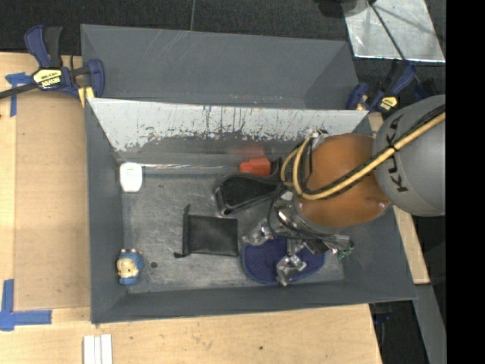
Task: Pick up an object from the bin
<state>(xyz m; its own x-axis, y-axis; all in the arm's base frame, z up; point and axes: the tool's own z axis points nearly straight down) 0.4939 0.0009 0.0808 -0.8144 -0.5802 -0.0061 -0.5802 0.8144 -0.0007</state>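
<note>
Since the round dark-blue fabric pad [259, 264] lies flat at the near right of the grey metal bin [106, 203], the jaws are held straight down just over it, presumably for a top grasp, though whether they are apart or together cannot be told.

Black flat pouch [211, 235], lying flat with a thin strap at its left edge, is taken as reference. Just beside it, up and to the right: a black curved item [241, 191]. Further up-right, an orange-red piece [255, 166]. Well apart to its upper left, a small white block [131, 177]. Lower left, well apart, is a small round blue-and-yellow figure [128, 267].
</note>
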